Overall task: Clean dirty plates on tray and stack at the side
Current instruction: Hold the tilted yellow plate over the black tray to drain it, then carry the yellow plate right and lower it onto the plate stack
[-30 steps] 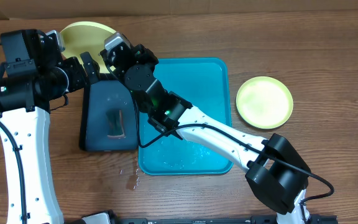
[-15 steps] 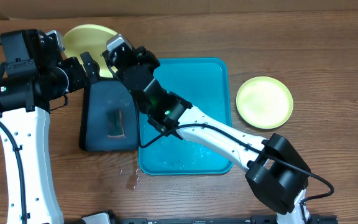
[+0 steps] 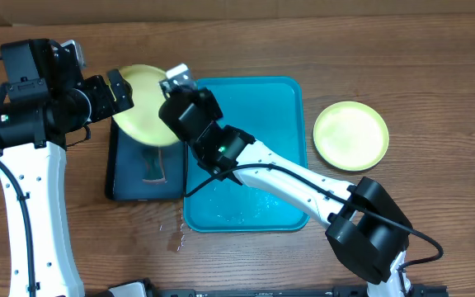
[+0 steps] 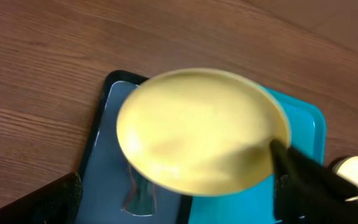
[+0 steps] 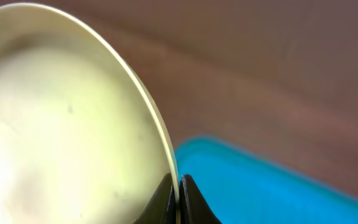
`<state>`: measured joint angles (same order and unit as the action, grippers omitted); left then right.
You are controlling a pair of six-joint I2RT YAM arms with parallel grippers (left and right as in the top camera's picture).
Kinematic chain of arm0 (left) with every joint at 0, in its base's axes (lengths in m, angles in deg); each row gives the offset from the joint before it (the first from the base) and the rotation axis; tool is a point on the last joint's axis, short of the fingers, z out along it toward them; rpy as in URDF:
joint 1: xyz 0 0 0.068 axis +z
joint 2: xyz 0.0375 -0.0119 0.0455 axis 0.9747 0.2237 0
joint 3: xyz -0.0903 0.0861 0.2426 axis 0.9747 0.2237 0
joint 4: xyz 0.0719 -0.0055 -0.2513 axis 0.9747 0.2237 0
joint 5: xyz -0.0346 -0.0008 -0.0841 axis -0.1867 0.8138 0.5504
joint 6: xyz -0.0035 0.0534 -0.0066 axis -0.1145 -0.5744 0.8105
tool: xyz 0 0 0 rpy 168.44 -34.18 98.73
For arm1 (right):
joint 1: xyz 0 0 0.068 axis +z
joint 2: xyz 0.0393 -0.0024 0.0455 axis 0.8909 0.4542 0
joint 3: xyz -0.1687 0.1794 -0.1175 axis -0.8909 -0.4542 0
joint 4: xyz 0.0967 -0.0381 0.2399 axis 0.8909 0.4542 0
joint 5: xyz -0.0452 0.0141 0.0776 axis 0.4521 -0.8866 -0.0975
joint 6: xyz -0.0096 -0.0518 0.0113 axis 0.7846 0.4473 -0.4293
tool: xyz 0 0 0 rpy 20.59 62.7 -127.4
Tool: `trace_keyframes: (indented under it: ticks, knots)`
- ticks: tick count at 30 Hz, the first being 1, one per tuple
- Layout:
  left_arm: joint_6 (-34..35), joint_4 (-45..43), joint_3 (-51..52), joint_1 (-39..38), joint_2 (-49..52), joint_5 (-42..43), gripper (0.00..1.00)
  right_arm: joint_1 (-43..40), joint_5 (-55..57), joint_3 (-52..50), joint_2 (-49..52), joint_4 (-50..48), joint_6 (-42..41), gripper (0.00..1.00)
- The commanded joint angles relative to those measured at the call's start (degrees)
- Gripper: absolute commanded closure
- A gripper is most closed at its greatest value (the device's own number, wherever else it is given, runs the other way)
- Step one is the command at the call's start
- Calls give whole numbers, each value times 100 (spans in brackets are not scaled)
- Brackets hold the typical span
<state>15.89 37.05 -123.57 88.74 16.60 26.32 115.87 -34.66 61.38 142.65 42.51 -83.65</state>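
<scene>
Since a second ago the plate (image 3: 143, 115) has swung from beyond the far left corner of the tray (image 3: 279, 124) to a spot just off the tray's left edge, where it hangs tilted over the navy tray (image 3: 130, 177). The right hand (image 3: 174, 85) carries it, and the right wrist view shows the jaws pinched shut on a thin slice of rim. The left hand (image 3: 119, 89) sits further left of the tray, at the plate's opposite rim. It looks spread wide and seems to hold nothing. A second plate (image 3: 350, 134) lies flat on the table (image 3: 435, 66), well to the right of the tray. This step looks like bringing the plate over to set it down. With so slight a bite on the rim, the plate could pivot or slip, so the right arm should move slowly and keep the pinch firm. It should lower the plate until its low edge is supported before easing off. The left hand does best to steady the free rim squarely, or otherwise to stay clear, rather than knock it sideways.
</scene>
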Motion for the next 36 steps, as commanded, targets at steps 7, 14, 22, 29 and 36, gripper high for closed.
trace_keyframes:
  ticks: [7,14,22,29,36]
  knots:
    - [57,-7,-52,-4,20,70,0,-160,-308,109,-229,940,-2229,96]
    - [57,-7,-52,-4,20,70,0,-922,-367,109,-881,1626,-2229,96]
    - [57,-7,-52,-4,20,70,0,-2426,-442,109,-1241,3121,-2232,96]
    - [57,-7,-52,-4,20,70,0,-3742,-918,92,-1239,4201,-2312,96]
    - [57,-7,-52,-4,20,70,0,-4804,-1322,-33,-1239,4861,-2315,96]
